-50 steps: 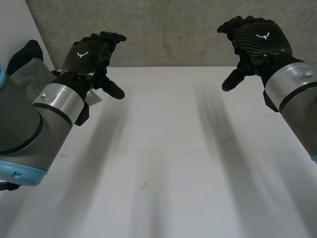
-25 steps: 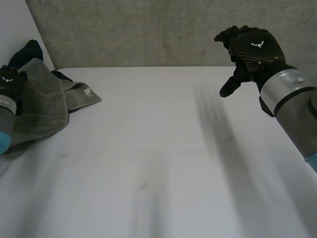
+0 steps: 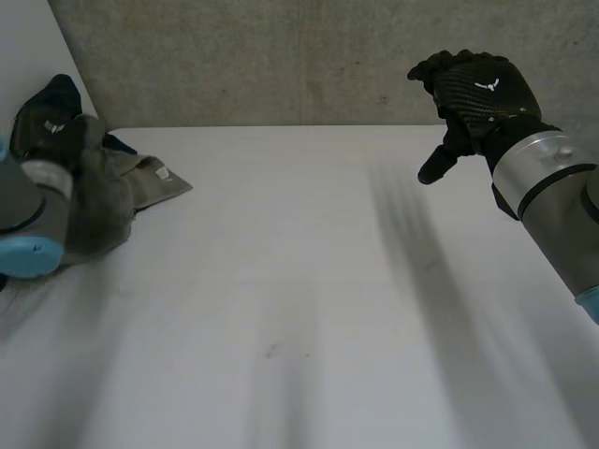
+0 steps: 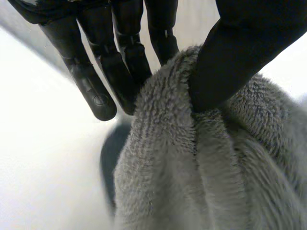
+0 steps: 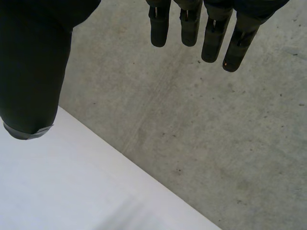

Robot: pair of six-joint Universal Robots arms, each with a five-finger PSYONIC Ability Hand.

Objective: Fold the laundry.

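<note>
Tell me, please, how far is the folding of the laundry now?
Nothing looks folded yet: the grey towel lies crumpled at the table's far left corner. In hand: the left robot hand pinches a ridge of it. The right robot hand hangs open, holding nothing. Spreading and folding are left.

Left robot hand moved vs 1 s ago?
Yes. The left robot hand went from over the table leftward onto the grey towel at the table's far left corner, pinching a fold.
</note>
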